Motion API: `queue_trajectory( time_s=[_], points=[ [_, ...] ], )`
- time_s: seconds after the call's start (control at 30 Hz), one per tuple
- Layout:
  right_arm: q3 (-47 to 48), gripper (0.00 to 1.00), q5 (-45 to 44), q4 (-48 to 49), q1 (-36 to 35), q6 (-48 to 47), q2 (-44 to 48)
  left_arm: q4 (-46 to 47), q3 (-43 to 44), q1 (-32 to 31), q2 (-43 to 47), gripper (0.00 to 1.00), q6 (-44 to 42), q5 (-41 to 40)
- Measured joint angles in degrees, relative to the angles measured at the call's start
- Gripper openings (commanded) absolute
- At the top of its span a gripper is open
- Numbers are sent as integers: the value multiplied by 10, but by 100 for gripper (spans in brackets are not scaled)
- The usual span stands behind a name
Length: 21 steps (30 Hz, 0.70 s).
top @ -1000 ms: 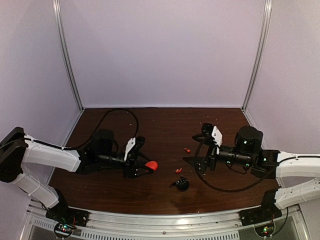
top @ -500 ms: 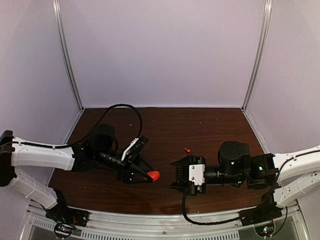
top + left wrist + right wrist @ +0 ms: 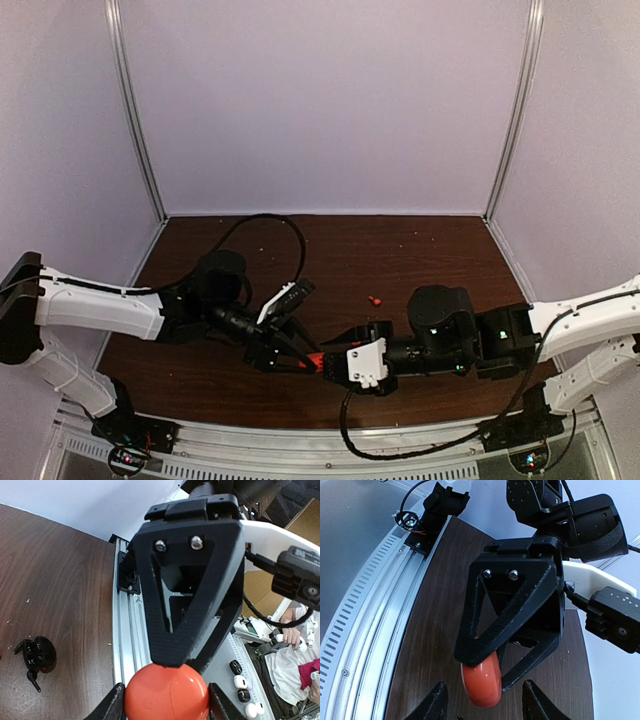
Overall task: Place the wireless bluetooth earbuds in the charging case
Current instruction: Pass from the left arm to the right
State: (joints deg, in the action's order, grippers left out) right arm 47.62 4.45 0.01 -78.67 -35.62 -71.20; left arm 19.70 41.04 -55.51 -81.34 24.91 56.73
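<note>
Low centre of the top view, above the dark brown wooden worktop (image 3: 440,250): steady the left gripper (image 3: 166,702), jaws clamped on the round red-orange charging case (image 3: 166,690); centre the right gripper (image 3: 485,702), jaws apart astride it, untouching. Tiny red-orange earbud (image 3: 374,299) lying mid-frame on the worktop.

Top cam: fixed above & behind me, looks down & fwd over the whole counter (image 3: 340,250) to the back wall (image 3: 320,100). It sits far off, w/ my left arm (image 3: 100,305) & right arm (image 3: 580,320) both in frame.

L wrist cam: v. close, sights along my left jaws twd the near-edge rail (image 3: 131,630); my right jaws fill its middle.

R wrist cam: equally close, sights along my right jaws twd my left arm, rail on its left side.

All 3 share the red-orange charging case (image 3: 313,360) at front-centre. Each wrist cam sees the other arm's jaws head-on.
</note>
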Motion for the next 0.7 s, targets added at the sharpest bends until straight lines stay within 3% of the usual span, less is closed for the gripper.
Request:
queue_trajectory(
  time_s=[0.37,0.57,0.63,0.7],
  points=[
    [24,35,-17,-34,-1,-5,-29,-13,28,-1,-17,23,22,1],
    [35,20,-28,-45,-1,-7,-35,-29,38,-5,-24,23,22,1],
    [37,13,-33,-48,-1,-14,-35,-40,43,-5,-24,32,28,1],
    [37,9,-38,-50,-1,-21,-35,-48,46,-5,-24,49,32,1]
  ],
)
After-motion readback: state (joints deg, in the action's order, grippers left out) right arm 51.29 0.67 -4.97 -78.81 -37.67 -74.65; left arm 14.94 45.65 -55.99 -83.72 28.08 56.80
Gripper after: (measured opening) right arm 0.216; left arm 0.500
